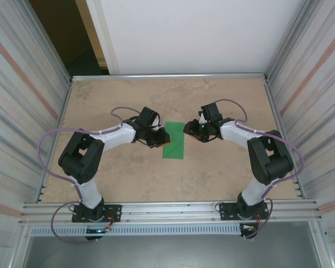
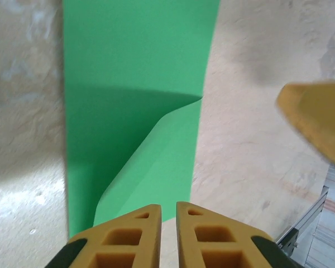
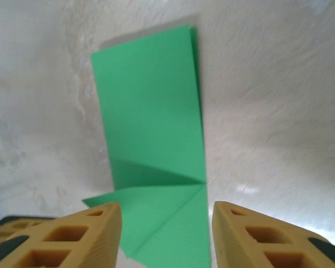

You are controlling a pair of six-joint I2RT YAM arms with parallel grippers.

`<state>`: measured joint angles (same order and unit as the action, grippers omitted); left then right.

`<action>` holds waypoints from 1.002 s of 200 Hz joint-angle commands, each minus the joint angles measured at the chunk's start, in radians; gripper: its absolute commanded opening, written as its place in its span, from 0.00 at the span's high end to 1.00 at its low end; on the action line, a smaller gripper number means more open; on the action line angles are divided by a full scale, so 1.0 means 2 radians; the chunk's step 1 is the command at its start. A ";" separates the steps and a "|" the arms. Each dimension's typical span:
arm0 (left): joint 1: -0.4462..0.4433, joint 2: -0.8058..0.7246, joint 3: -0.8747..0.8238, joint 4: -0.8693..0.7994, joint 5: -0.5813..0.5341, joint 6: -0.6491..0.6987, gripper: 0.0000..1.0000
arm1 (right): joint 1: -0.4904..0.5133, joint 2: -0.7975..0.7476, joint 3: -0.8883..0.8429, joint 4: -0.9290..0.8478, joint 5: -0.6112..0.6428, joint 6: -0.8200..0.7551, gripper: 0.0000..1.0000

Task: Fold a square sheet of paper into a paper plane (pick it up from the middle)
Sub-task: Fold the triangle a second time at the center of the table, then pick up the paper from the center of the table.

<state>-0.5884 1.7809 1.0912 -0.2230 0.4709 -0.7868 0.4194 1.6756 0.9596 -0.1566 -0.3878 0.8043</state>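
Table (image 1: 128, 100): one tan board shut in by ribbed walls, seen from overhead.
Overhead, sheet (image 1: 173, 147): one piece of green paper, flat on the table, lying between the two tools.
Overhead, grippers: two. The left gripper (image 1: 162, 138) is at the sheet's left edge and the right gripper (image 1: 188, 129) is just beside its far right corner. Neither looks to be carrying it.
Left wrist, gripper (image 2: 167, 207): fingers almost together, with a thin slit between them and nothing in it.
Left wrist, sheet (image 2: 134, 72): straight ahead of the tips, doubled into a strip. One corner flap (image 2: 156, 162) is turned over close to the tips and stands slightly proud.
Left wrist, other tool: one yellow finger (image 2: 318, 120) of the right gripper, off to the right and clear of the paper.
Right wrist, gripper (image 3: 166, 209): fingers well apart and empty.
Right wrist, sheet (image 3: 151, 111): below and ahead of the tips, with the flap's triangle nearest.
Handling: to my eye it is feather-light and floppy, quick to crease or tear, and likely to skate on the smooth board.
Where to hold: the raised flap edge is the only lip on offer. Elsewhere, I'd pin it with one tool and pinch mid-strip with the other.
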 commanded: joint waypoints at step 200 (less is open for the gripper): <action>0.029 0.091 -0.003 0.028 0.000 -0.021 0.82 | 0.054 0.077 -0.002 0.064 -0.019 0.128 0.72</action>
<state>-0.5373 1.9438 1.1160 -0.1490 0.4824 -0.8173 0.5159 1.8046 0.9264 -0.0437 -0.4191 1.0466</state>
